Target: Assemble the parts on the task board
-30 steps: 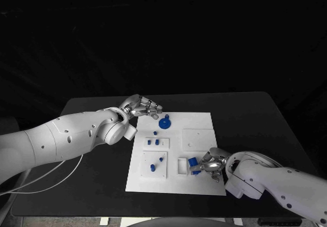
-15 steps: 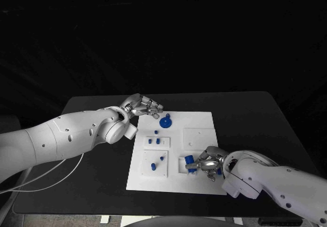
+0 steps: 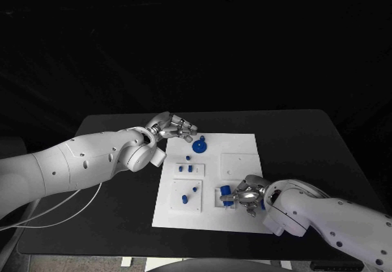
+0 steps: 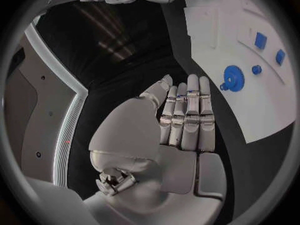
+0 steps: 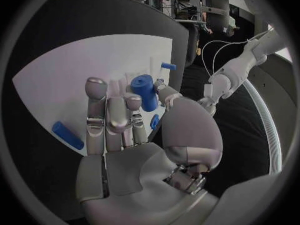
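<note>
from the head camera i see the task board lying in the middle of the black table, with my left hand hovering at its far left corner, fingers loosely curled and nothing in them that i can make out. just beside that hand, on the board, lies the blue gear, and a little nearer to me two small blue parts stand in a recess. my right hand sits over the near right part of the board and holds a blue cylinder against its fingers, right over a small white recess there. two more small blue pieces lie on the near left panel, apart from both hands. on the left wrist camera the left hand shows straight fingers held side by side with nothing in its palm, over the dark table just off the board's edge; the gear lies on the board near the fingertips but not touching them. on the right wrist camera the right hand pinches the blue cylinder between thumb and fingertips, held upright over the white board. a loose blue peg lies on the board beside the outer fingers, and a small blue piece sits close under the thumb.
</note>
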